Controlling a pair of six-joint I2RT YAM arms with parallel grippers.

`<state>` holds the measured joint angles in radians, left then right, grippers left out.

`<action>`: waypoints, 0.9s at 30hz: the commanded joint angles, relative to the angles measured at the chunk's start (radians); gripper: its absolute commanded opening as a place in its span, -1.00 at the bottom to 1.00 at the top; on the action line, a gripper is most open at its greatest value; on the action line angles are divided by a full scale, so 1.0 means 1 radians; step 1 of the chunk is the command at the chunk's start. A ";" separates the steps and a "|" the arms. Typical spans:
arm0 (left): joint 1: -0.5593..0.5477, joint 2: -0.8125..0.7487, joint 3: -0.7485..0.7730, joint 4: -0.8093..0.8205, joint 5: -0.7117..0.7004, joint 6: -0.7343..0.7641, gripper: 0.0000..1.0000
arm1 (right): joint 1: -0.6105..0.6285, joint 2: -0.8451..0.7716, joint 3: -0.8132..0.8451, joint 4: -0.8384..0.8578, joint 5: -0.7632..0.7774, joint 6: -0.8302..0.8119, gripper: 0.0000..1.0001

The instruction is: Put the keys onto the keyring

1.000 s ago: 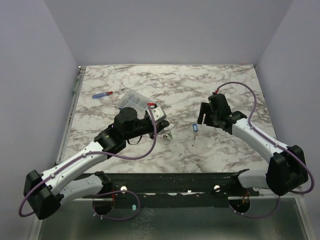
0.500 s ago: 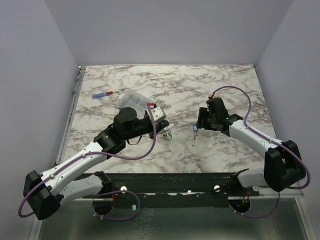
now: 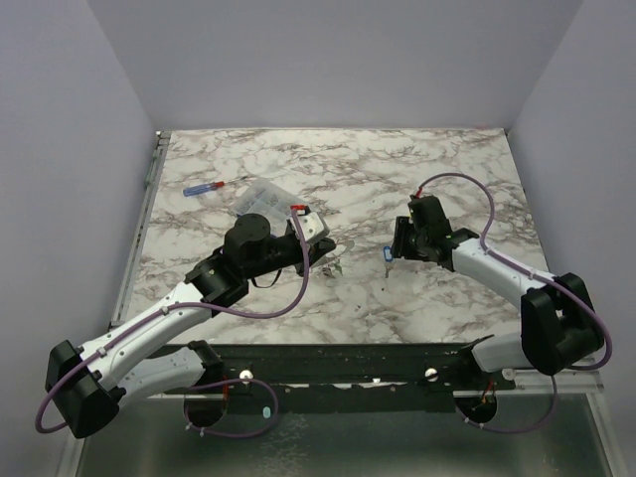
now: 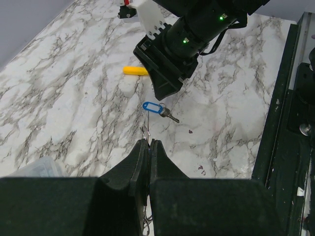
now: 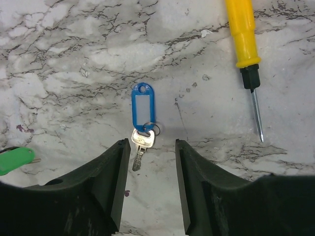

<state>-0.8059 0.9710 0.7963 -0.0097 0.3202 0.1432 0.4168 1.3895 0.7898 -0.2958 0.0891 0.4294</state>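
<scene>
Our blue key (image 5: pixel 139 146) lies flat on the bench (image 5: pixel 74 59), between the spread fingers of our right claw (image 5: pixel 151 145), untouched. A green key (image 5: pixel 15 161) hangs from our left claw and a yellow screwdriver (image 5: pixel 242 29) lies nearby. Our left claw (image 4: pixel 148 143) is clenched on the keyring (image 4: pixel 147 129). We cannot tell what the clear box (image 3: pixel 264 193) holds.

The right hand (image 5: pixel 151 148), jaws parted, straddles a blue-tagged key (image 5: pixel 142 110)

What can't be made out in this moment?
Keyring: left wrist view, only a wire sliver shows; the shut left gripper hides the rest.
Green tag: right wrist view, cut by the left edge.
Yellow screwdriver: right wrist view, handle cut by the top edge.
</scene>
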 commanded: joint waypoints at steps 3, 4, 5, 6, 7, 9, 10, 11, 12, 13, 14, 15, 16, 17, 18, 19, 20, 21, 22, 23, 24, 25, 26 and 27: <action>0.003 -0.015 0.016 0.011 0.009 0.020 -1.00 | -0.002 -0.010 -0.025 0.039 -0.034 -0.036 0.00; 0.003 -0.015 0.014 0.011 0.013 0.021 -1.00 | -0.001 -0.016 -0.027 0.043 -0.040 -0.039 0.00; 0.004 -0.014 0.013 0.011 0.013 0.022 -1.00 | -0.002 -0.021 -0.028 0.049 -0.041 -0.040 0.00; 0.004 -0.011 0.012 0.011 0.013 0.022 -1.00 | -0.001 -0.025 -0.029 0.053 -0.042 -0.042 0.00; 0.004 -0.010 0.012 0.011 0.013 0.022 -1.00 | -0.002 -0.027 -0.028 0.055 -0.043 -0.045 0.00; 0.004 -0.010 0.011 0.011 0.011 0.021 -1.00 | -0.001 -0.028 -0.022 0.055 -0.044 -0.047 -0.01; 0.004 -0.011 0.010 0.011 0.010 0.022 -1.00 | -0.001 -0.026 -0.020 0.055 -0.045 -0.048 -0.01; 0.004 -0.013 0.010 0.011 0.011 0.021 -1.00 | -0.001 -0.026 -0.018 0.055 -0.046 -0.049 -0.01; 0.004 -0.015 0.009 0.011 0.011 0.021 -1.00 | -0.001 -0.026 -0.016 0.056 -0.047 -0.048 -0.01; 0.004 -0.016 0.009 0.011 0.010 0.023 -1.00 | -0.002 -0.024 -0.014 0.056 -0.048 -0.047 -0.01; 0.004 -0.018 0.010 0.011 0.008 0.023 -1.00 | -0.002 -0.024 -0.014 0.056 -0.049 -0.046 -0.01; 0.004 -0.020 0.010 0.011 0.006 0.023 -1.00 | -0.001 -0.023 -0.013 0.054 -0.051 -0.043 -0.02; 0.004 -0.021 0.010 0.011 0.006 0.024 -1.00 | -0.001 -0.023 -0.015 0.052 -0.052 -0.040 -0.02; 0.004 -0.024 0.009 0.011 0.005 0.023 -1.00 | -0.002 -0.024 -0.014 0.050 -0.055 -0.035 -0.02; 0.004 -0.027 0.010 0.012 0.004 0.022 -1.00 | -0.001 -0.027 -0.016 0.047 -0.063 -0.031 -0.03; 0.004 -0.029 0.010 0.012 0.005 0.020 -1.00 | -0.001 -0.029 -0.015 0.045 -0.071 -0.028 -0.04; 0.004 -0.033 0.010 0.011 0.005 0.019 -1.00 | -0.002 -0.033 -0.015 0.043 -0.081 -0.027 -0.05; 0.004 -0.034 0.010 0.011 0.005 0.018 -1.00 | -0.002 -0.038 -0.017 0.041 -0.083 -0.026 -0.06; 0.004 -0.035 0.011 0.011 0.005 0.016 -1.00 | -0.003 -0.046 -0.021 0.042 -0.083 -0.022 -0.06; 0.004 -0.034 0.012 0.012 0.006 0.016 -1.00 | -0.002 -0.053 -0.026 0.042 -0.083 -0.021 -0.07; 0.004 -0.033 0.011 0.012 0.006 0.016 -1.00 | -0.002 -0.061 -0.033 0.041 -0.083 -0.019 -0.07; 0.004 -0.031 0.012 0.011 0.006 0.015 -1.00 | -0.002 -0.070 -0.039 0.041 -0.082 -0.016 -0.07; 0.004 -0.028 0.012 0.012 0.006 0.015 -1.00 | -0.001 -0.077 -0.046 0.043 -0.078 -0.015 -0.07; 0.004 -0.025 0.010 0.014 0.008 0.013 -1.00 | -0.002 -0.084 -0.053 0.046 -0.077 -0.013 -0.07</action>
<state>-0.8059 0.9604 0.7963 -0.0101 0.3210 0.1547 0.4168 1.3483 0.7673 -0.2550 0.0311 0.4007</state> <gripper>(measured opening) 0.047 0.469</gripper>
